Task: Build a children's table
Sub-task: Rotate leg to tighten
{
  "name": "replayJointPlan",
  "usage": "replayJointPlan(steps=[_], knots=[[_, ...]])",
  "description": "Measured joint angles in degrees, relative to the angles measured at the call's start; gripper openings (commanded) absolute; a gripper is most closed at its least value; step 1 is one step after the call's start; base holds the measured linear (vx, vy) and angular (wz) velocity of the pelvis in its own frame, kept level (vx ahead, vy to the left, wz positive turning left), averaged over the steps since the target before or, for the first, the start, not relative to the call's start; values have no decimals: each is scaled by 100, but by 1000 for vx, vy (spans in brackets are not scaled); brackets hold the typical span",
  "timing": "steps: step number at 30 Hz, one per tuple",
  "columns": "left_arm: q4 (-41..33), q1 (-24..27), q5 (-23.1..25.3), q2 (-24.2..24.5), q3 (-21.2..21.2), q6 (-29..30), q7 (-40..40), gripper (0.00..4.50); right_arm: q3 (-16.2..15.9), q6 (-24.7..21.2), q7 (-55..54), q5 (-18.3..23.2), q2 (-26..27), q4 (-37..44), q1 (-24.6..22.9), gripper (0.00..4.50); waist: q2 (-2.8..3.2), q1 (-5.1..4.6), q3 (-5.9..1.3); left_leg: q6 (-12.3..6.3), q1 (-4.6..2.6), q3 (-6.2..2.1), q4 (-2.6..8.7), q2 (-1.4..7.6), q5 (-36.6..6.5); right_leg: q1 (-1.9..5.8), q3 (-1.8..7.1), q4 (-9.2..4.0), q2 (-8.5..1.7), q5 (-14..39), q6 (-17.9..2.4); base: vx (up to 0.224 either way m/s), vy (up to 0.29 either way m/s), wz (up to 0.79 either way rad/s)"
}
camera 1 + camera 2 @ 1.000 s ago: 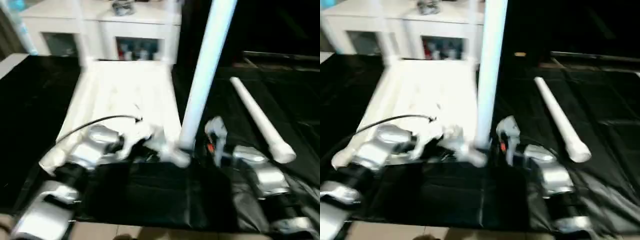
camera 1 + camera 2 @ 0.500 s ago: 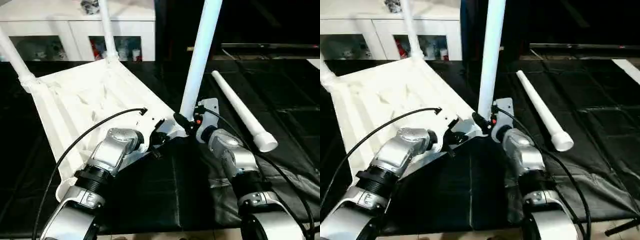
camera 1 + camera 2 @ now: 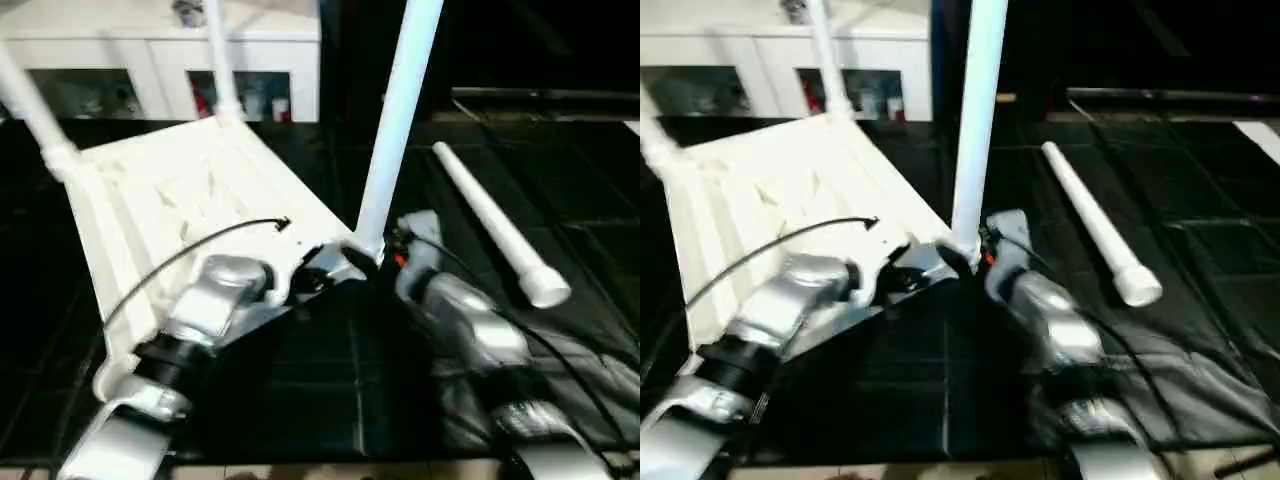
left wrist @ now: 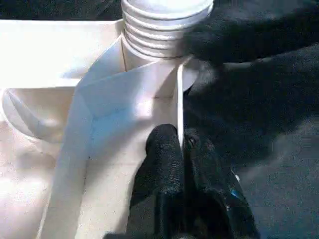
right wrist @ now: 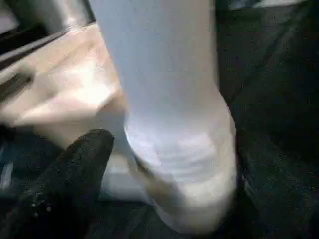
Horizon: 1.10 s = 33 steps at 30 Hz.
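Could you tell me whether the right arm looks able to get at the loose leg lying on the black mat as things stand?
Probably yes: the loose leg lies uncovered on the right arm's side, nothing between.

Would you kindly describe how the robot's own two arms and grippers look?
Both forearms are rounded silver shells with black ribbed wrist collars. A thin black cable arcs over the left arm; the right arm carries black cables and a red spot near its gripper. The jaws are black.
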State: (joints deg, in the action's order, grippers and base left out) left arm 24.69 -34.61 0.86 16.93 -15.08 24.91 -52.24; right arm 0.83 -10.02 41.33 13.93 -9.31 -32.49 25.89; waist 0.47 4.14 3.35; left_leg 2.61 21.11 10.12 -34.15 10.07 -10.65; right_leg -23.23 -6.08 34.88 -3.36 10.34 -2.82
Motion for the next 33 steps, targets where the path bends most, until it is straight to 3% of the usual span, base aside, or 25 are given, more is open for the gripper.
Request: replayJointPlan(steps=[5, 10, 16, 21, 33], knots=[[72, -15, -94, 485, -123, -468, -810, 0, -129, 18, 1088, 70, -776, 577, -297, 444, 10, 124, 6, 6, -2, -1, -5, 0, -2, 4, 1, 1, 0, -3, 3, 0, 0, 0], [281, -15, -116, 766, -261, -1019, -1547, 0, -245, 32, 1748, 121, -1177, 833, -301, 444, 10, 252, 6, 10, -1, -1, -10, 1, -4, 14, 1, 2, -1, -2, 5, 0, 0, 0], [412, -21, -65, 955, -630, -1655, -2252, 0, -863, 72, 2616, -19, -1456, 1077, -280, 444, 10, 409, 5, 12, 5, 2, -17, 1, -7, 28, 8, 1, -3, 5, 15, 0, 0, 0], [437, -100, 33, 940, -862, -2015, -2522, 0, -1247, 76, 3079, -137, -1501, 1141, -183, 444, 10, 420, 5, 10, 3, 8, -21, 2, -4, 43, 19, 5, -4, 9, 24, 0, 0, 0], [583, -129, 54, 931, -900, -2373, -2631, 0, -1394, 59, 3417, -142, -1564, 917, -53, 361, 4, 413, 2, 9, 3, 8, -21, 2, -3, 42, 18, 9, -4, 17, 36, 0, 0, 0]])
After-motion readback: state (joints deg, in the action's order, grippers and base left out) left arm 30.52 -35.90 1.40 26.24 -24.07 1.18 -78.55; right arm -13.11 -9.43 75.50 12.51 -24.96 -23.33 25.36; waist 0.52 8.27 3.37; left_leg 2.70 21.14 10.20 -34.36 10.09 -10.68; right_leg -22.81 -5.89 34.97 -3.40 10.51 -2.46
